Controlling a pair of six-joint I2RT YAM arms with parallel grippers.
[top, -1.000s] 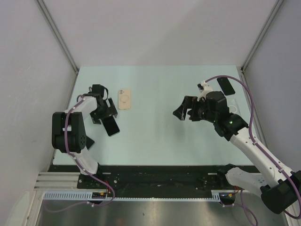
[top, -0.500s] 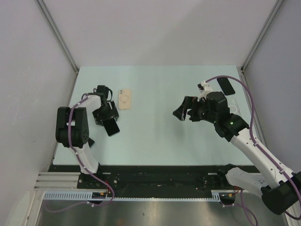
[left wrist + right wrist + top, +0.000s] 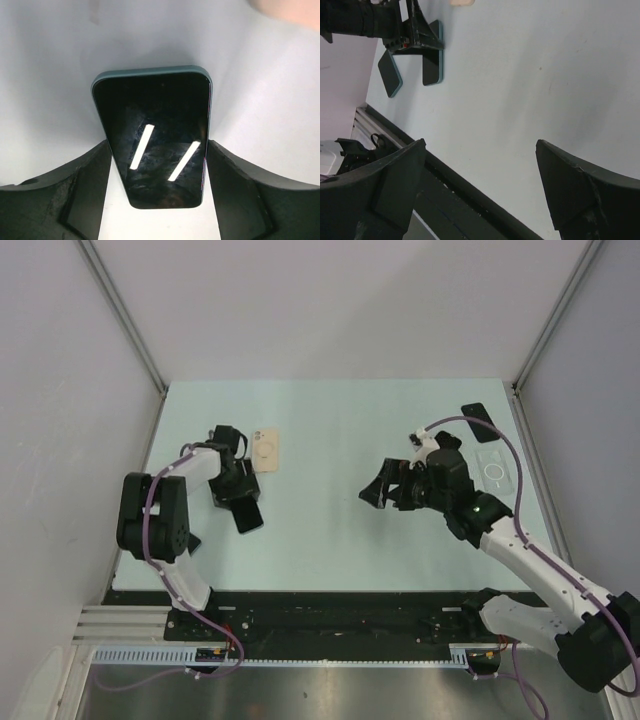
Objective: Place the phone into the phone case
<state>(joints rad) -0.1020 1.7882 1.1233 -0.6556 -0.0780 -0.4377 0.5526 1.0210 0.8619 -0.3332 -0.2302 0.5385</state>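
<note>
Top external view: a matte pale-green table (image 3: 330, 420) is enclosed by plain grey walls (image 3: 330, 300). The right gripper (image 3: 388, 495) is held wide open and empty. A glossy black, teal-edged phone (image 3: 249, 516), lying flat, is gripped by the left gripper (image 3: 238, 498). A beige rounded phone case (image 3: 265, 449) is seen just beyond.

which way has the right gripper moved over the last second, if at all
Yes. The right gripper has shifted left and slightly down in the top view, away from the black rectangle at far right.
</note>
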